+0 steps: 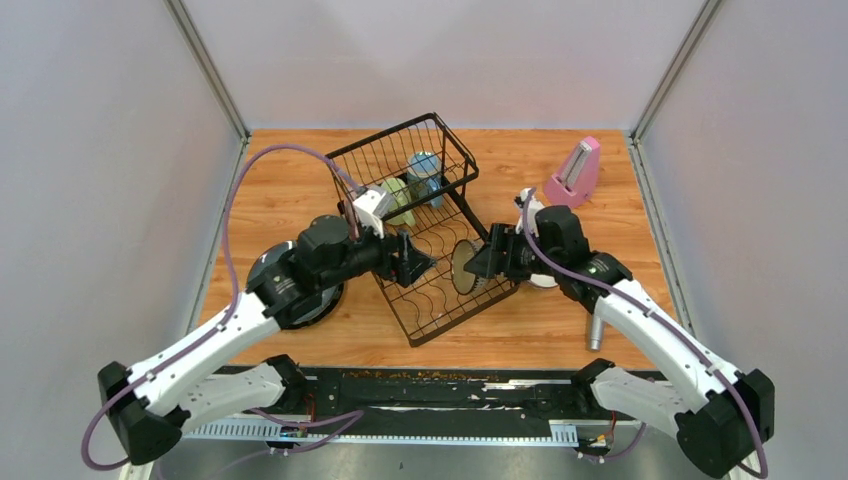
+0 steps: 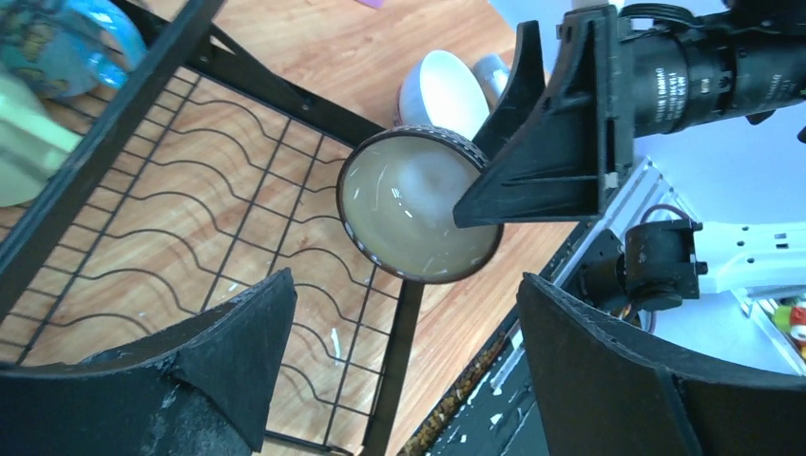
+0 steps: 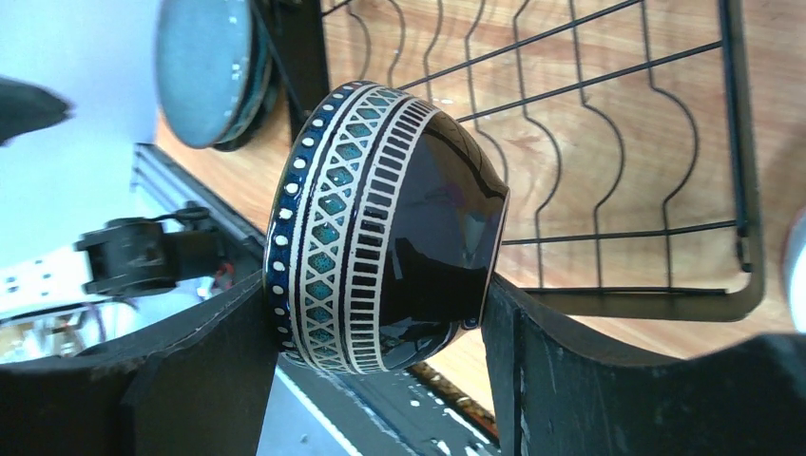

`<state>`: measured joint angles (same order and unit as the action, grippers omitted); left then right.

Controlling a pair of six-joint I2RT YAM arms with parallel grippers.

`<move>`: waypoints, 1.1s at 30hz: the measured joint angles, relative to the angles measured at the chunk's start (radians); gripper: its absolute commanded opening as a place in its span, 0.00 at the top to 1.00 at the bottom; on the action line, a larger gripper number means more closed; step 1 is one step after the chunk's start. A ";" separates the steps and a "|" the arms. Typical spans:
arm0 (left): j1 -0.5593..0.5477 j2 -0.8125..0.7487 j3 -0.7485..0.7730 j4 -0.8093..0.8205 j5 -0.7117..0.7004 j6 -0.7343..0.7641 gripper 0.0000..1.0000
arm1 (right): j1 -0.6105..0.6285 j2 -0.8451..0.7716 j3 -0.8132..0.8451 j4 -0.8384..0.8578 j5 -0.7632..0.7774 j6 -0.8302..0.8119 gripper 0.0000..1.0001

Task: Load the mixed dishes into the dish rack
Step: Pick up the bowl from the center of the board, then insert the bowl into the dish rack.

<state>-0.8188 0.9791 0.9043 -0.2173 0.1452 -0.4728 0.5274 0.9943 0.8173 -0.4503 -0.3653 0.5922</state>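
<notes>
The dish rack point(image 1: 385, 150) stands mid-table, its tall basket at the far end holding a pale-green mug point(image 1: 399, 198) and a blue mug point(image 1: 425, 170). My right gripper point(image 3: 375, 294) is shut on a dark patterned bowl point(image 3: 380, 228), one finger on the rim side and the other on the base. The bowl point(image 1: 463, 266) hangs on its side at the right edge of the low wavy tray point(image 2: 285, 90). My left gripper point(image 2: 404, 361) is open and holds nothing, over the tray just left of the bowl point(image 2: 409, 204). Dark speckled plates point(image 3: 204, 66) lie on the table under the left arm.
A white bowl point(image 2: 439, 87) sits on the table right of the rack, behind my right gripper. The pink metronome point(image 1: 575, 172) stands at the back right. A silver microphone point(image 1: 595, 330) lies near the right arm. Grey walls close in both sides.
</notes>
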 measured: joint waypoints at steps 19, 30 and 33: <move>0.000 -0.534 -0.203 -0.196 -0.427 -0.079 0.00 | 0.409 0.391 0.241 -0.061 0.841 -0.459 0.53; 0.000 -0.542 -0.206 -0.280 -0.518 -0.127 0.00 | 0.511 0.597 0.214 0.129 1.113 -0.722 0.50; 0.000 -0.549 -0.206 -0.291 -0.531 -0.132 0.00 | 0.517 0.617 0.214 0.188 1.143 -0.766 0.52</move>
<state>-0.8188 0.4301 0.6983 -0.5083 -0.3855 -0.6044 1.0439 1.6115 1.0309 -0.2619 0.7776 -0.1738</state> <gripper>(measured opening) 0.998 0.500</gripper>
